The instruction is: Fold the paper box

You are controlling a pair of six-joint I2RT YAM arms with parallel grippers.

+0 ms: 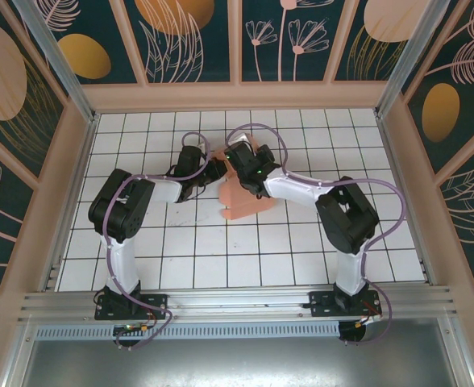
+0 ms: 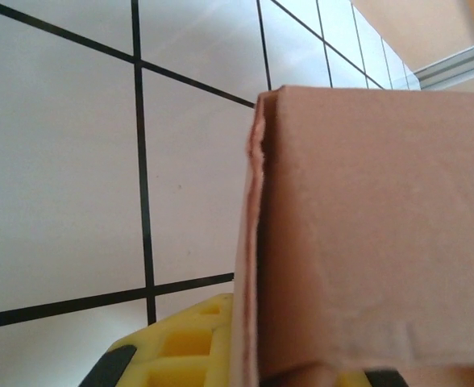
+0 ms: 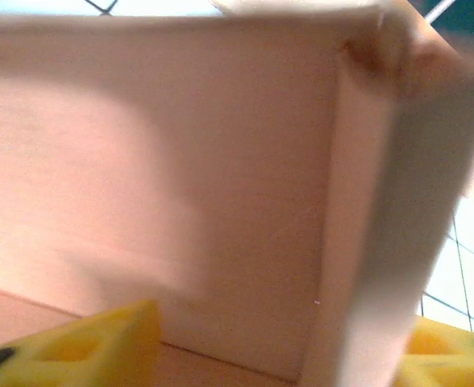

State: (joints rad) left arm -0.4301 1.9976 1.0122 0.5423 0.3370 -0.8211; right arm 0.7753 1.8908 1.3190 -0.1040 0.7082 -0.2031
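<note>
The salmon-pink paper box [image 1: 242, 201] stands partly folded on the tiled floor near the middle, with walls raised. My left gripper [image 1: 215, 172] reaches its left side and my right gripper [image 1: 242, 163] comes in over its far end. In the left wrist view a double-layered box wall [image 2: 366, 226] rises between the yellow pads [image 2: 168, 347], and the left gripper [image 2: 261, 364] is shut on that wall. In the right wrist view the box's inner corner [image 3: 221, 177] is close up. The right gripper [image 3: 269, 355] is open, its yellow fingers [image 3: 92, 343] apart on either side of a side wall [image 3: 358, 306].
White tiles with black lines [image 1: 180, 258] spread around the box. Pink frame walls [image 1: 76, 177] close in the left, right and far sides. An aluminium rail [image 1: 237, 305] with both arm bases runs along the near edge.
</note>
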